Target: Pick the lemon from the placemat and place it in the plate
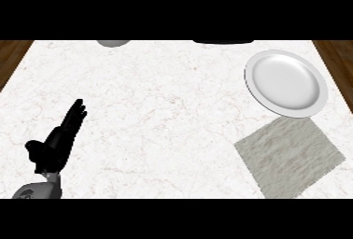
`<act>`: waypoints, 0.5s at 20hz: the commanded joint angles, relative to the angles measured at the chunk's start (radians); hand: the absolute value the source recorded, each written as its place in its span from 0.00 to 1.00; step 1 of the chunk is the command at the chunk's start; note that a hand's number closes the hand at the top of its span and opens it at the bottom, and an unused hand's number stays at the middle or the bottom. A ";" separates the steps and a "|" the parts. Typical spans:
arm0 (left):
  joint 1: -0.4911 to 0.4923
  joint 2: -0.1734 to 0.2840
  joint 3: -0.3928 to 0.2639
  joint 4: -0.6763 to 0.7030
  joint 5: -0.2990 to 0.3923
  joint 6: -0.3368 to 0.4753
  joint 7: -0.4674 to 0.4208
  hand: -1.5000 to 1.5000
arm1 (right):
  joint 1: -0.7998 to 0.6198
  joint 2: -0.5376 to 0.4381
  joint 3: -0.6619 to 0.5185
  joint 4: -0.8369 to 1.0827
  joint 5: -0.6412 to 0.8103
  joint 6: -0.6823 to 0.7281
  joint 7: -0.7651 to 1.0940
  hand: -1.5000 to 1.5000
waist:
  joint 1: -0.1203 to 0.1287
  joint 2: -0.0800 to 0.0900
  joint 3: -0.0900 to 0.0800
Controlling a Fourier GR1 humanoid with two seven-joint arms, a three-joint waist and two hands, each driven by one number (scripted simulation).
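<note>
Placemat [289,156] and plate [286,83] lie at the desk's [158,102] right side, nearly touching, well apart from the left robot hand [59,142], which rests at lower left with fingers straight and holds nothing. No lemon shows on either. The right robot hand is out of view, so its distance cannot be judged. Two objects at the far edge are cut off.

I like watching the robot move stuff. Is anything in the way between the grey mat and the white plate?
Nothing visible is. The plate sits right by the placemat's far corner, with no object between them. No lemon shows on the placemat, though.
</note>
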 commanded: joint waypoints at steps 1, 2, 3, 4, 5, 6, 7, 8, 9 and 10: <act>0.044 -0.017 -0.026 -0.106 -0.011 0.005 0.051 0.50 | -0.127 0.001 0.062 0.053 0.064 0.033 0.052 1.00 | 0.009 0.000 0.001; -0.008 -0.002 0.012 0.010 0.001 -0.007 0.000 0.50 | -0.203 -0.021 0.084 0.088 0.069 0.048 0.075 1.00 | 0.010 0.002 0.000; 0.014 -0.013 -0.002 0.041 -0.021 -0.006 -0.071 0.50 | -0.238 0.027 0.143 0.114 0.108 0.006 0.081 1.00 | 0.015 0.004 0.000; -0.068 0.020 0.049 0.087 0.012 -0.022 -0.027 0.50 | -0.228 0.022 0.104 0.142 0.055 0.040 0.017 1.00 | 0.004 0.002 0.000; 0.021 -0.018 0.003 -0.016 -0.010 -0.001 -0.030 0.50 | -0.251 0.030 0.124 0.157 0.071 0.056 0.040 1.00 | 0.008 0.001 0.001; 0.010 0.014 0.012 -0.014 -0.010 -0.018 -0.004 0.50 | -0.331 0.017 0.158 0.218 0.089 0.065 0.060 1.00 | 0.017 0.003 0.001; -0.028 -0.019 -0.001 -0.005 -0.013 0.005 0.021 0.50 | -0.370 0.028 0.178 0.221 0.097 0.077 0.084 1.00 | 0.014 0.003 0.001; -0.048 -0.007 0.020 0.076 -0.013 -0.005 -0.025 0.50 | -0.413 0.040 0.189 0.292 0.097 0.069 0.056 1.00 | 0.014 0.004 0.000; 0.006 -0.036 -0.018 -0.045 -0.011 0.004 0.024 0.50 | -0.464 0.058 0.191 0.379 0.108 0.033 0.036 1.00 | 0.027 0.004 0.001; -0.022 0.007 0.015 0.032 -0.010 -0.028 -0.026 0.50 | -0.475 0.071 0.211 0.375 0.109 0.054 0.033 1.00 | 0.016 0.004 0.001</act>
